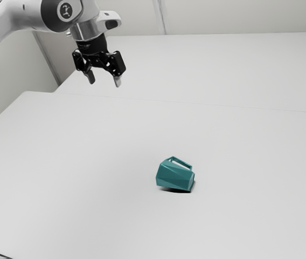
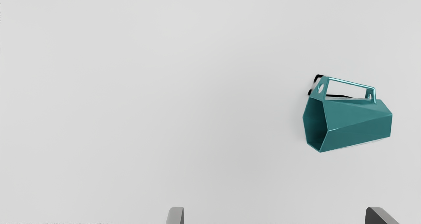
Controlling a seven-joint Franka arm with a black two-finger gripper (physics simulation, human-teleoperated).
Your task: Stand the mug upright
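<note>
One teal mug (image 1: 174,177) lies on its side on one white counter (image 1: 88,205), operator, its one handle raised; your one gripper (image 1: 104,81) hangs above, well apart from it, two jaws spread wide.

The place looks most like a plain lab or test room, though its exact kind cannot be told. A white and grey robot arm (image 1: 26,15) reaches over a broad, smooth white counter (image 1: 77,162). Behind it lies another flat white surface (image 1: 223,67), backed by pale walls (image 1: 244,16) with straight, narrow seams (image 1: 160,17).
</note>
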